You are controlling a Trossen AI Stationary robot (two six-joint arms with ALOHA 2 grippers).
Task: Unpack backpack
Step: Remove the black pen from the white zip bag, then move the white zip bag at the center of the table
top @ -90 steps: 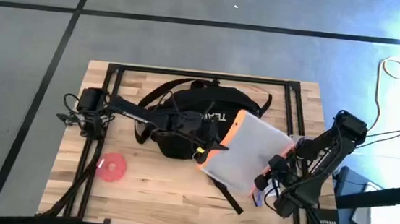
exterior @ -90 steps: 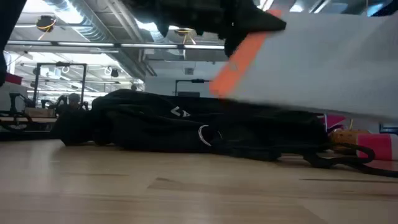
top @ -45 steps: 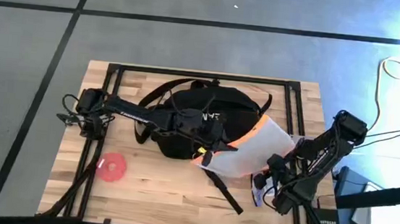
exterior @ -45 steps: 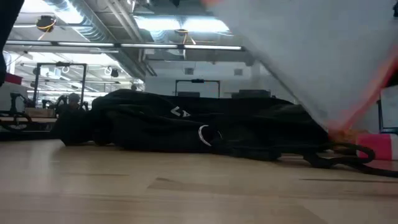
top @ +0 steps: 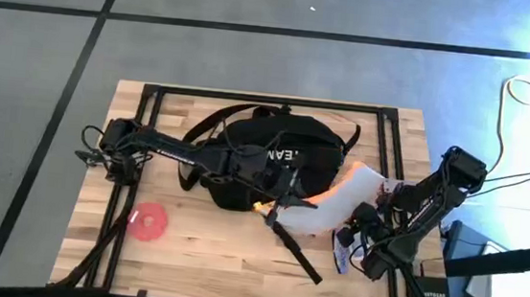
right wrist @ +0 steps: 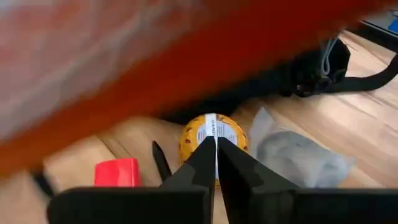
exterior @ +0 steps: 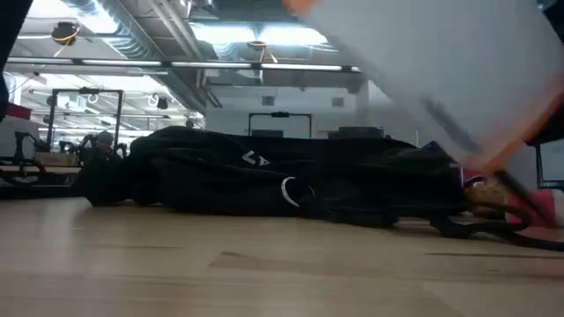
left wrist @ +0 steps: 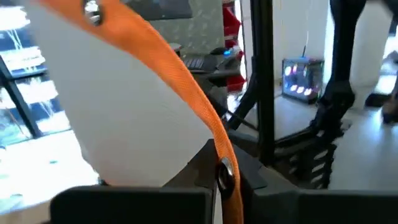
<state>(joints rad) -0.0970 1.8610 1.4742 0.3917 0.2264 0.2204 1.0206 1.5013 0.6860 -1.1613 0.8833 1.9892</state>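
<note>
The black backpack (top: 262, 158) lies flat on the middle of the wooden table (top: 188, 257), white lettering up; it also shows in the low view (exterior: 264, 180). My left gripper (top: 274, 205), at the backpack's near right edge, is shut on a translucent pouch with orange trim (top: 345, 199). The pouch slants over the table's right part and fills the low view's upper right (exterior: 458, 79). My right gripper (right wrist: 216, 155) is shut and holds nothing; it hovers near the right edge (top: 358, 241), below the pouch and just before a yellow round thing (right wrist: 214, 134). My left gripper pinches the pouch's orange-trimmed edge (left wrist: 219, 149) between its two fingers, close to a metal snap (left wrist: 225, 169). The pouch is lifted off the table at the held end and slants away from the fingers; whether its other end touches anything, I cannot tell.
A red disc (top: 148, 222) lies near the table's left front. Beside my right gripper lie a red piece (right wrist: 118, 171), a grey-white packet (right wrist: 298, 155) and a backpack strap (top: 299, 257). A black frame runs round the table's edges (top: 269, 99).
The pouch, held broad and nearly level above the table a second ago, has tipped and swung down toward the table's right part, showing much narrower from above. My left gripper has turned with it while staying by the backpack's near right edge.
</note>
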